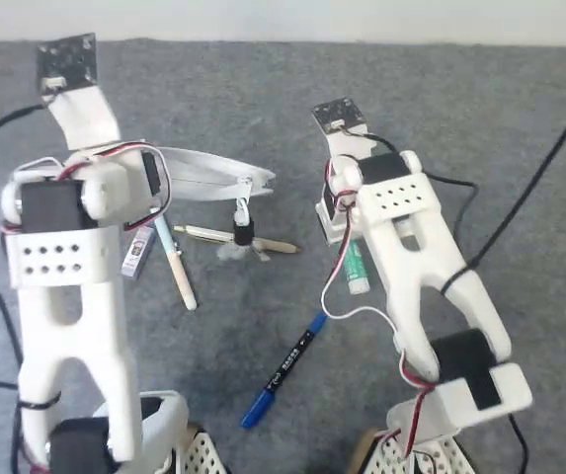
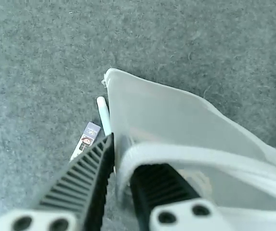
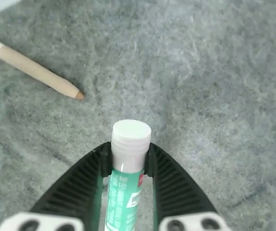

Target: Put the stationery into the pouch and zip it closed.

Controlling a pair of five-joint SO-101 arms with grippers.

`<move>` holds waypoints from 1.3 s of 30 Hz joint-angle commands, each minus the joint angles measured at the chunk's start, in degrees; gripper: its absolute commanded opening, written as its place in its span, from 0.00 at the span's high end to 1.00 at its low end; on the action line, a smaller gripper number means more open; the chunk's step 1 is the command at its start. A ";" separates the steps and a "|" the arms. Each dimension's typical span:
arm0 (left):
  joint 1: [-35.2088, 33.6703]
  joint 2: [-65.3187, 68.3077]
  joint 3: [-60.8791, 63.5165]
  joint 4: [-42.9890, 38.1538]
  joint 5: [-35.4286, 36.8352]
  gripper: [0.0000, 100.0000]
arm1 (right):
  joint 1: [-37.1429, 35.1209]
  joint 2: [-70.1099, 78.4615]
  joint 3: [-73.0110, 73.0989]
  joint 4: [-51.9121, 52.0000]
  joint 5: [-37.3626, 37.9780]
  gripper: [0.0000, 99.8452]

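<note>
Pouch (white translucent fabric) [image 1: 208,168] is being pinched by left claw [image 2: 122,156]; right claw [image 3: 126,153] is gripping green-white glue stick [image 3: 123,192]; blue-capped black marker [image 1: 283,370] etc. lying outside.

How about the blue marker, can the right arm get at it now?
Probably not yet: the right gripper is shut on the glue stick. The blue marker itself lies uncovered on the mat beside that arm.

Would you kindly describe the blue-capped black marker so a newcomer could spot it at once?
On the grey felt tabletop, look between the white left arm and white right arm, nearer their bases than the translucent white pouch. The black marker with blue cap lies alone, slanted; its neighbours are a pale wooden pencil and a white pen.
</note>
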 commanded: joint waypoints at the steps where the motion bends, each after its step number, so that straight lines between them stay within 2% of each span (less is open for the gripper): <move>1: 0.26 -0.44 -3.03 0.44 1.93 0.99 | 0.40 -7.52 0.79 -0.84 -0.35 0.99; 5: 0.26 -0.53 -3.03 2.20 4.57 0.99 | -0.22 -12.70 3.34 -0.92 -0.35 0.99; 11: 0.09 -0.35 -3.03 3.34 9.93 0.99 | -5.76 -21.23 8.70 -0.84 -0.35 0.99; 16: 0.09 -0.18 -2.95 4.13 10.20 0.99 | -8.57 -30.20 12.92 -0.92 -0.35 0.99; 20: -2.81 -0.18 -2.95 4.04 12.31 0.99 | -11.47 -36.88 16.88 -1.98 -0.44 0.99; 23: -4.75 -0.09 -2.95 4.13 15.47 0.99 | -11.82 -41.10 21.71 -7.08 -0.62 0.99; 27: -4.48 -0.09 -2.95 4.31 16.18 0.99 | -11.65 -46.11 27.69 -13.58 -0.62 0.99; 39: -4.48 -0.09 -2.95 4.57 16.26 0.99 | -11.91 -58.77 30.95 -14.73 -0.70 0.99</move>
